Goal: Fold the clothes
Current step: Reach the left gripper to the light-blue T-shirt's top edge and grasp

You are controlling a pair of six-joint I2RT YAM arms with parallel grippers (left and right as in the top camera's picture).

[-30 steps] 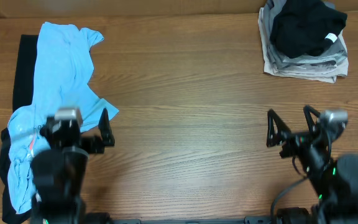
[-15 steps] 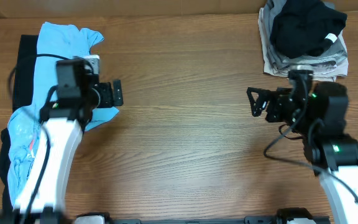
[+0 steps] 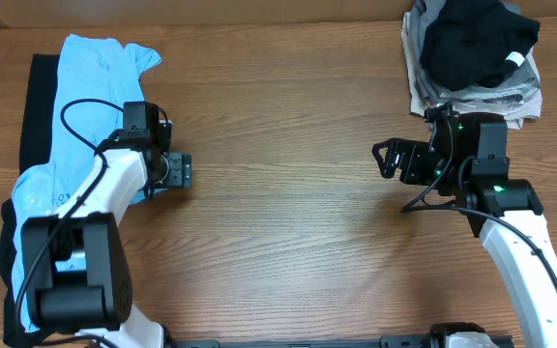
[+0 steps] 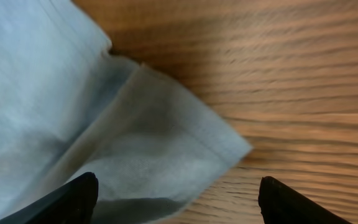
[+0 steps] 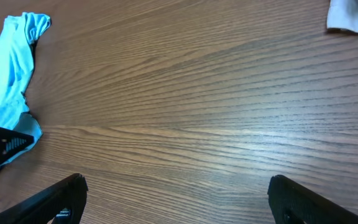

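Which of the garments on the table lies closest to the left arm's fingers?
The light blue T-shirt: its corner lies below the open left fingers, unlike the black garment beneath it or the folded pile far right.

Likely a robotics lab bench, not a home. A left arm (image 3: pixel 95 198) and right arm (image 3: pixel 530 253), white and black, are seen over a bare wood-grain table (image 3: pixel 278 106). A light blue T-shirt (image 3: pixel 95 97) is laid at the left edge, a stack of folded garments (image 3: pixel 472 97) at the far right corner.
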